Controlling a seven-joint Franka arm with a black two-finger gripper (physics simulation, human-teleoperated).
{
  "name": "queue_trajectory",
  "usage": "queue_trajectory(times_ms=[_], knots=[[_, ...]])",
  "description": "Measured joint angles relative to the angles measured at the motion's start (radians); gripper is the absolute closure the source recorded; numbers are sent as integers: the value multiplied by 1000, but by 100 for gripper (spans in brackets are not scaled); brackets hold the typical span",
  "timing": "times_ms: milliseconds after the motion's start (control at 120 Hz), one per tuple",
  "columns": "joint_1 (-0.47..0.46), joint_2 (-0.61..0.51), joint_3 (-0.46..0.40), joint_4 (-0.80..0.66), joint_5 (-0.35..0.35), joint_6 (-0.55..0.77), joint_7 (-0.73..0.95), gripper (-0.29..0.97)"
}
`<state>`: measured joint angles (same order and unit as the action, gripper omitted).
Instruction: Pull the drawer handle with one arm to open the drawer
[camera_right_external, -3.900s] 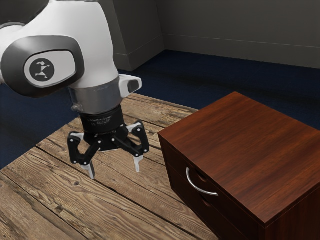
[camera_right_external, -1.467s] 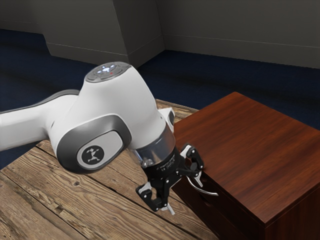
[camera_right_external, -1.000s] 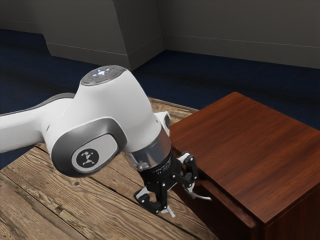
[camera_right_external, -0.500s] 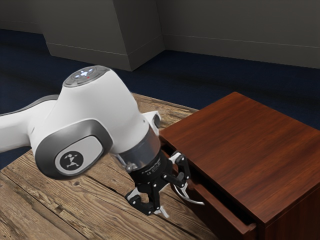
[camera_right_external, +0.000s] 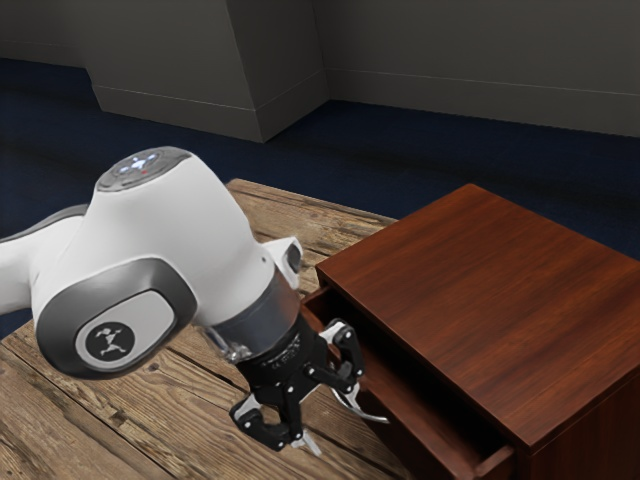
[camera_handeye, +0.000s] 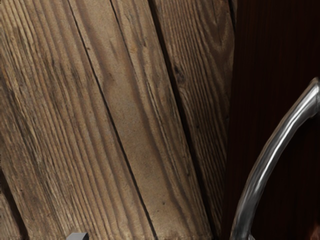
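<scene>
The dark wooden cabinet (camera_right_external: 490, 290) stands on the plank table at the exterior view's right. Its top drawer (camera_right_external: 430, 425) is pulled out partway toward the arm, with a dark gap showing behind its front panel. The curved chrome handle (camera_right_external: 366, 411) sits on that front panel. My black gripper (camera_right_external: 328, 420) is at the handle, fingers spread open, with the upper finger hooked behind the handle and the lower finger hanging over the table. In the wrist view the handle (camera_handeye: 270, 165) arcs across the dark drawer front (camera_handeye: 270, 65).
The wooden plank table (camera_right_external: 120, 420) extends toward the exterior view's left, under the arm; its planks (camera_handeye: 100, 125) lie below the hand. A dark blue floor and grey walls lie beyond the table's far edge.
My arm has drawn back toward the exterior view's left with a finger hooked on the handle, and the top drawer has slid out from shut to partway open.
</scene>
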<state>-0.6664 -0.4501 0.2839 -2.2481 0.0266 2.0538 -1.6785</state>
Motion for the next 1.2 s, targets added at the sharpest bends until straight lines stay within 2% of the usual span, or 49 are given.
queue_trajectory(times_ms=[792,1200], knots=[[10,-85,-3,-81,1,4,-35,35],[26,-198,-20,-164,3,6,-52,36]])
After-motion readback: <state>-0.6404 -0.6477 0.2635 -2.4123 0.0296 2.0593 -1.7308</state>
